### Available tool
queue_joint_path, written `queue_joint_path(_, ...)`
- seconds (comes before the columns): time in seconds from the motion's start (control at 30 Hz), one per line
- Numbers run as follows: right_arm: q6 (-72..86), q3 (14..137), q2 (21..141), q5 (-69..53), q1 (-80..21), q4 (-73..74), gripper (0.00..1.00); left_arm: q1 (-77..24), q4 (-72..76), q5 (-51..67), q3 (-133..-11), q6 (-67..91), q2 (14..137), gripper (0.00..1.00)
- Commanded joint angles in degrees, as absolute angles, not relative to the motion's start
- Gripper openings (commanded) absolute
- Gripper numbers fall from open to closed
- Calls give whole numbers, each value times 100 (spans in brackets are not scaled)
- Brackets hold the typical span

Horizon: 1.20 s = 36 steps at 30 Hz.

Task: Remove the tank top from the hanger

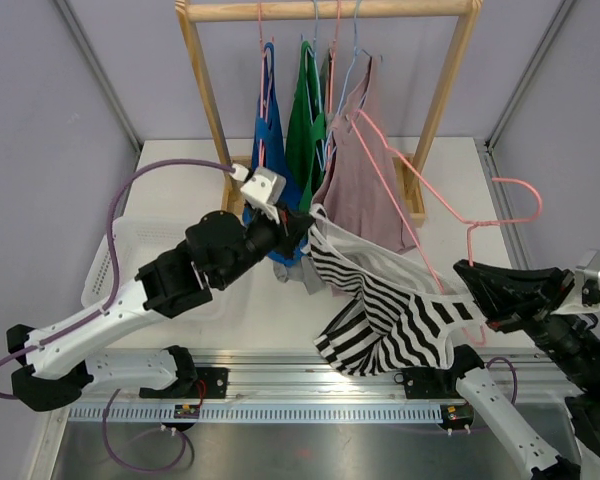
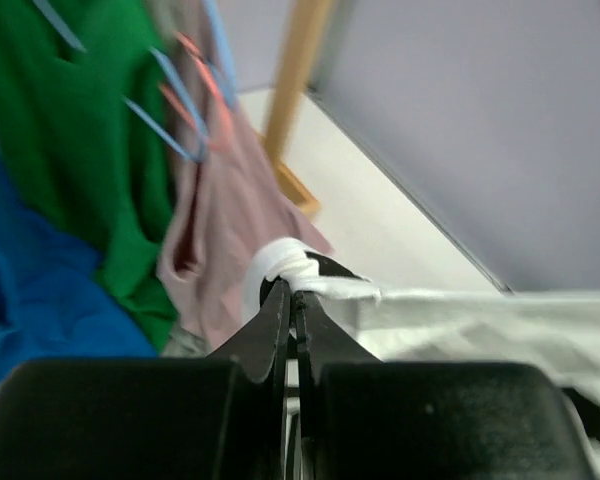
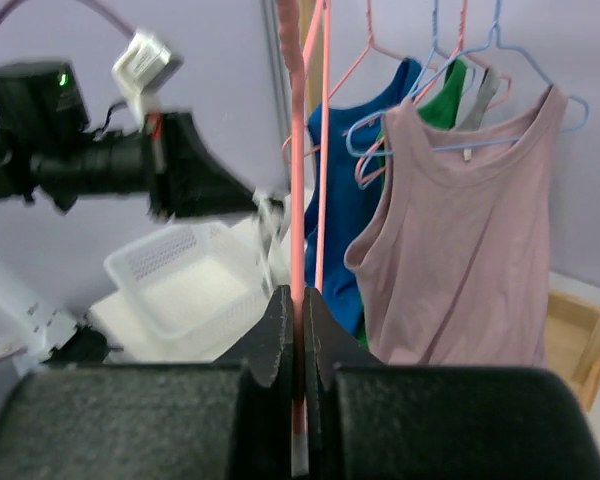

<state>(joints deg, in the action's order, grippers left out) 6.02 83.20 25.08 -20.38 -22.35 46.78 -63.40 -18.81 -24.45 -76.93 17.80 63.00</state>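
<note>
Pinched shut with the left hand (image 2: pixel 292 290) on a bunched white strap (image 2: pixel 285 262) of the black-and-white striped tank top (image 1: pixel 400 320), with no gap between the fingers. Held up just in front of the clothes on the rack, at about the level of their hems.

Closed likewise with the right hand (image 3: pixel 298 295), here on the thin wire of a pink hanger (image 3: pixel 297 180) that stands up between the fingers. Reaching in from the right side in the overhead view, high above the worktop (image 1: pixel 270 310).

Stretched between the two hands, the tank top: pulled up at its left end by the gripped strap, sagging in the middle, its striped body hanging down by the front rail between the two arm bases. Partly threaded on the hanger, the pink wire crossing the cloth near the right hand; cannot tell exactly how much of it sits on the wire.

Behind, hung on a wooden rack (image 1: pixel 330 10) on separate hangers: a blue top (image 1: pixel 270 130), a green top (image 1: pixel 305 110) and a dusty pink top (image 1: pixel 365 190), side by side and touching. To the left, under the left arm, a white basket (image 1: pixel 130 250) on the worktop.
</note>
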Motion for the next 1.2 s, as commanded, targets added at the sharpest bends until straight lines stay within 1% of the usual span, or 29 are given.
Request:
queue_joint_path(0.0,1527,6819,2101,-1363,-2276,1456,0,-6319,-643,-41,-6699,1319,5819,0)
queue_joint_path(0.03,1642,6481,2022,-1171,-2285,284,0,-6328,-555,182,-6523,1284,5723,0)
queue_joint_path(0.1,1845,5813,2109,-941,-2276,-716,0,-6328,-483,298,-6180,1327,5695,0)
queue_joint_path(0.13,1933,5662,2205,-601,-2276,-1443,0,-6328,-483,334,-6092,1345,5687,0)
queue_joint_path(0.2,1969,5222,2512,-231,-2276,-2150,0,-6328,-510,474,-5846,1380,5721,0)
queue_joint_path(0.23,1995,5108,2635,259,-2276,-2614,0,-6337,-536,475,-5784,1423,5739,0)
queue_joint_path(0.27,1934,5072,2854,438,-2276,-2602,0,-6337,-623,370,-5722,1493,5791,0)
queue_joint_path(0.3,1568,5298,2978,709,-2276,-2358,0,-6337,-694,30,-5661,1555,5818,0)
queue_joint_path(0.33,1460,5500,3180,860,-2276,-1503,0,-6337,-790,-226,-5643,1712,5853,0)
queue_joint_path(0.37,1346,5893,3260,1009,-2276,-1016,0,-6337,-1000,-716,-5634,1810,5897,0)
queue_joint_path(0.4,1327,6071,3330,1150,-2276,-550,0,-6337,-1141,-973,-5642,1924,5915,0)
queue_joint_path(0.43,1284,6247,3444,1204,-2276,464,0,-6337,-1273,-1184,-5643,2099,5924,0)
queue_joint_path(0.5,1257,6757,3576,1257,-2276,1410,0,-6337,-1660,-1658,-5634,2241,5915,0)
queue_joint_path(0.53,1248,6881,3708,1353,-2276,2163,0,-6337,-1879,-1792,-5590,2372,5898,0)
queue_joint_path(0.57,1283,7091,3761,1388,-2276,2510,0,-6346,-1994,-2010,-5581,2443,5880,0)
queue_joint_path(0.63,1292,7137,3875,1494,-2285,3056,0,-6337,-2153,-2100,-5529,2557,5827,0)
queue_joint_path(0.7,1240,7251,4007,1634,-2276,3234,0,-6346,-2311,-2214,-5441,2645,5775,2)
queue_joint_path(0.73,1187,7338,4260,1678,-2276,3330,0,-6346,-2381,-2224,-5388,2706,5722,14)
queue_joint_path(0.8,960,7777,4639,1784,-2276,3392,0,-6346,-2443,-2250,-5361,2768,5634,46)
queue_joint_path(0.87,801,8381,5315,1784,-2276,3506,0,-6354,-2583,-2206,-5361,2812,5468,71)
queue_joint_path(0.9,704,8602,5552,1828,-2276,3542,0,-6363,-2636,-2223,-5353,2865,5406,78)
queue_joint_path(0.93,660,8822,5998,1846,-2268,3612,0,-6363,-2767,-2250,-5353,2883,5257,84)
queue_joint_path(0.97,616,9233,6203,1854,-2268,3621,0,-6372,-2821,-2267,-5344,2892,5186,90)
queue_joint_path(1.0,537,9455,6414,1828,-2268,3638,0,-6389,-2882,-2268,-5335,2918,5125,99)
queue_joint_path(1.03,501,9683,6842,1819,-2268,3673,0,-6398,-3013,-2268,-5326,2927,5037,99)
queue_joint_path(1.17,256,11142,7943,1802,-2224,3840,0,-6416,-3278,-2101,-5300,2909,4799,99)
